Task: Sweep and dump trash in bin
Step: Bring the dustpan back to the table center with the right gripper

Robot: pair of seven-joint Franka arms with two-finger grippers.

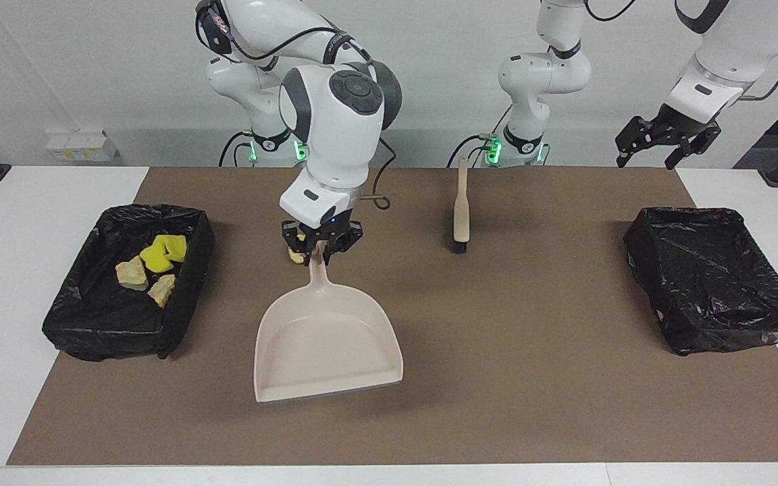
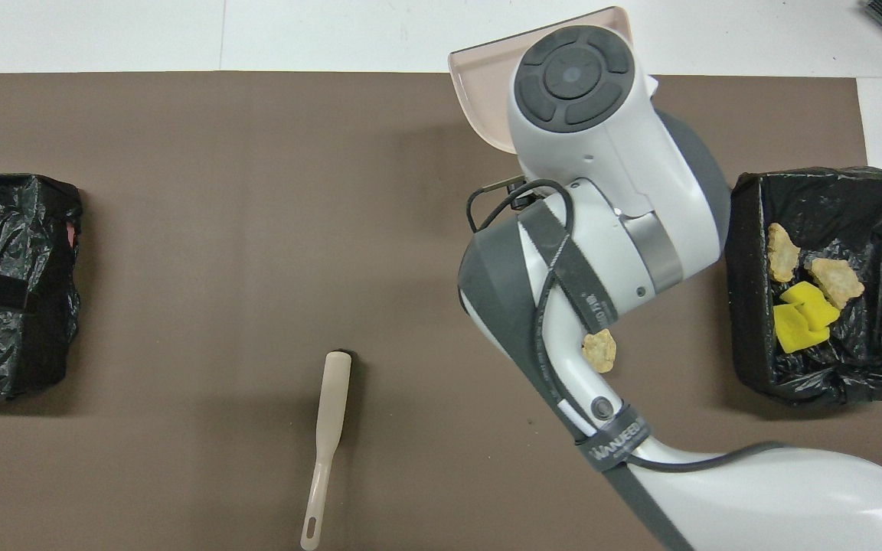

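Observation:
My right gripper (image 1: 322,255) is shut on the handle of the beige dustpan (image 1: 328,351), whose pan hangs over the middle of the mat, mouth pointing away from the robots. In the overhead view only the dustpan's lip (image 2: 487,92) shows past the arm. Several trash pieces, yellow sponge (image 1: 163,250) and tan chunks (image 1: 131,273), lie in the black-lined bin (image 1: 92,331) at the right arm's end. One pale scrap (image 2: 599,350) lies on the mat by the gripper. My left gripper (image 1: 666,138) waits open in the air at the left arm's end.
A beige brush (image 1: 460,209) lies on the mat near the robots, bristles pointing away from them. A second black-lined bin (image 1: 713,277) stands at the left arm's end. The right arm hides much of the mat in the overhead view.

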